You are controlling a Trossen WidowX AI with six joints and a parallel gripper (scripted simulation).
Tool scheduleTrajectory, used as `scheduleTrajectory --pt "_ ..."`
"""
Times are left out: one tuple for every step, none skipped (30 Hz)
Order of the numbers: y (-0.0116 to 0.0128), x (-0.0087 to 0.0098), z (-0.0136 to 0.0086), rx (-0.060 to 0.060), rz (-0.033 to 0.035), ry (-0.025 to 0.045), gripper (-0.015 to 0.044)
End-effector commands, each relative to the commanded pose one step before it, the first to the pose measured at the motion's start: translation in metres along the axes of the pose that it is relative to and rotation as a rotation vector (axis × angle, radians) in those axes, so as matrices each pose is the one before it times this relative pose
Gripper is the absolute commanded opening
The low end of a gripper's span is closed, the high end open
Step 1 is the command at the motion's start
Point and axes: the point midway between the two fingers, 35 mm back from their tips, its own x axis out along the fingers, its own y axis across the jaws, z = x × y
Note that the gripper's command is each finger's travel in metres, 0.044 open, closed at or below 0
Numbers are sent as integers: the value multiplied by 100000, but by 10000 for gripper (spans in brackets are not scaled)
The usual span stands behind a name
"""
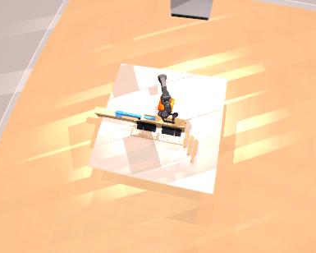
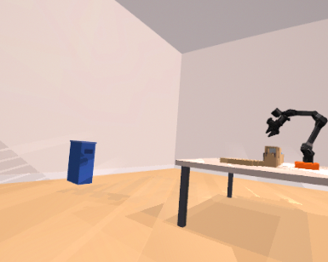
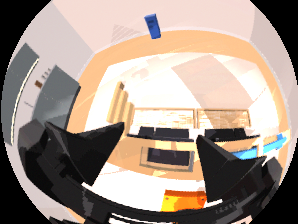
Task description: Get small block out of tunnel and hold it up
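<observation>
exterior: wooden tunnel (image 2: 272,156) below open hand (image 2: 270,128)

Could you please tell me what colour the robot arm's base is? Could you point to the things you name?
The base (image 1: 160,105) (image 2: 307,165) (image 3: 175,200) is orange, seen best in the exterior view.

place: sparse indoor room | shown by: pale walls (image 2: 232,93), wood floor (image 2: 117,221), table (image 1: 186,172) (image 2: 253,168)

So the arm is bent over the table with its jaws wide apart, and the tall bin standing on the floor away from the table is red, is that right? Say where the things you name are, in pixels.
Not quite: the tall bin (image 2: 80,163) (image 3: 153,26) is blue, as the exterior view shows. The rest holds: it stands on the floor away from the table, and the arm is bent over the table with its jaws wide apart.
</observation>
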Motion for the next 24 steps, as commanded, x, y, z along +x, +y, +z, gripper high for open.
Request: scheduleTrajectory --pt "-901 1965 -4997 -12722 297 18632 440" --pt "-21 116 -230 -578 63 901 440" --pt "0 0 0 0 0 0 440" --pt "0 0 0 0 0 0 440" --pt "0 0 0 0 0 0 440" --pt "0 0 0 0 0 0 440" --pt "0 0 0 0 0 0 440" --pt "0 0 0 0 0 0 440" --pt "-93 16 67 437 -234 -10 440" --pt "-281 48 201 1312 -701 -31 440" --pt "-471 79 335 2189 -1163 -54 440" --pt "-665 112 472 3072 -1618 -79 440" --pt "-863 146 612 3961 -2062 -107 440" --pt "-1065 183 756 4853 -2489 -139 440" --pt "-1181 208 845 5347 -2696 -162 440" --pt "-1194 218 866 5383 -2666 -171 440" --pt "-1205 227 885 5405 -2628 -179 440" --pt "-1214 237 904 5426 -2591 -186 440" --pt "-1047 208 1004 5800 -1789 -722 440" --pt "-1058 217 1036 5827 -1774 -762 440" --pt "-1064 224 1063 5831 -1750 -798 440" --pt "-1070 232 1091 5834 -1726 -834 440" --pt "-1076 239 1120 5837 -1701 -869 440" --pt "-1083 247 1146 5839 -1690 -889 440"
